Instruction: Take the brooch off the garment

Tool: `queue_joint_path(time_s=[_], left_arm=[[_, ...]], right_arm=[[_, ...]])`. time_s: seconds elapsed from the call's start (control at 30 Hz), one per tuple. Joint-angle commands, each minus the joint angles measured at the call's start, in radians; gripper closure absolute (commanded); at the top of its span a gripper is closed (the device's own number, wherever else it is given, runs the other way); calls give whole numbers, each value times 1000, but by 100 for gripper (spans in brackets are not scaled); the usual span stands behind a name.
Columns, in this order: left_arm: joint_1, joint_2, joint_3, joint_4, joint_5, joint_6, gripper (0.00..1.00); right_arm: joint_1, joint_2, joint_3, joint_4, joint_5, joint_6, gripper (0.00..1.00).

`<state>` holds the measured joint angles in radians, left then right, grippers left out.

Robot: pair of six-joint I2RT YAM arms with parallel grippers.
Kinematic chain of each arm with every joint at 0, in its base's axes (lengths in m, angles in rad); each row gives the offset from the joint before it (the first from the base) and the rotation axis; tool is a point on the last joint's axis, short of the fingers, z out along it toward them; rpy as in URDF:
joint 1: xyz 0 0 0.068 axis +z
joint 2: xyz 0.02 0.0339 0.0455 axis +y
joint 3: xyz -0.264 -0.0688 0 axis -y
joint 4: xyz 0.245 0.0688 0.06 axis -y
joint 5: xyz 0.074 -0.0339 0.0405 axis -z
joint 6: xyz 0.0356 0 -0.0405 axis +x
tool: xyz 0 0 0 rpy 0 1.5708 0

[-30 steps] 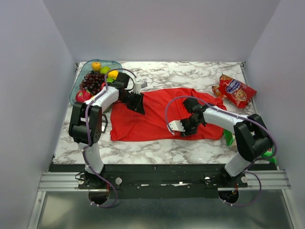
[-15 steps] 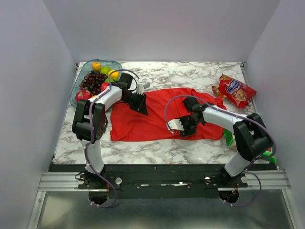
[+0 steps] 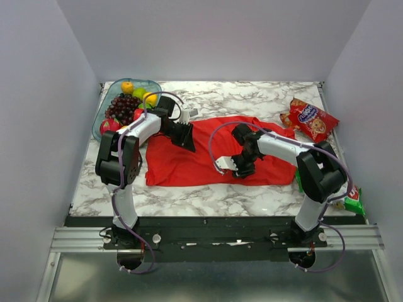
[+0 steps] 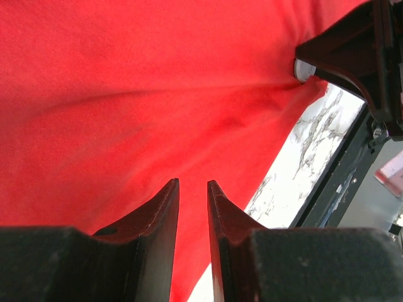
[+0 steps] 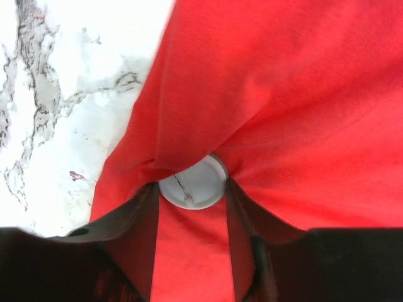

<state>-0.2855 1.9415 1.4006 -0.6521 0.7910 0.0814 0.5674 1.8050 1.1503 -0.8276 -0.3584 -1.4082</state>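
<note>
Your right claw (image 5: 191, 185) was closed on the brooch (image 5: 194, 180), one finger on each side of the white disc. The shirt (image 3: 182, 167) puckered around it, close to the shirt's near edge. Your left claw (image 4: 193, 184) hovered above the shirt, toward its left, jaws almost together with a slit of red between. They pinched no cloth.

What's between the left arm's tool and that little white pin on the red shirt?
Only red shirt cloth, creased. The left wrist view shows fabric running unbroken from the left tool to the brooch.
</note>
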Motion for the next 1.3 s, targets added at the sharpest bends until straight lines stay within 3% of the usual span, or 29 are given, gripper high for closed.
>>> queue_joint_path(time_s=[0.0,0.2,0.47,0.67,0.77,1.0,1.1,1.27], left_arm=[[0,-21,-12,20,45,-6,67],[-20,-6,5,48,92,-15,67],[-109,-27,-37,221,250,11,65],[-156,65,4,353,335,-100,66],[-187,109,14,448,349,-192,67],[-276,163,24,592,327,-351,67],[-307,183,24,621,298,-400,68],[-348,229,79,579,269,-407,69]], right_arm=[[22,-64,-173,140,33,12,61],[22,-188,-262,294,82,112,77],[22,-297,-244,315,61,261,79],[22,-317,-187,291,52,391,80],[-4,-315,-149,285,85,518,81],[-225,-400,63,214,-47,1079,82],[-265,-447,51,222,-39,1222,81],[-293,-509,-98,246,-33,1321,73]])
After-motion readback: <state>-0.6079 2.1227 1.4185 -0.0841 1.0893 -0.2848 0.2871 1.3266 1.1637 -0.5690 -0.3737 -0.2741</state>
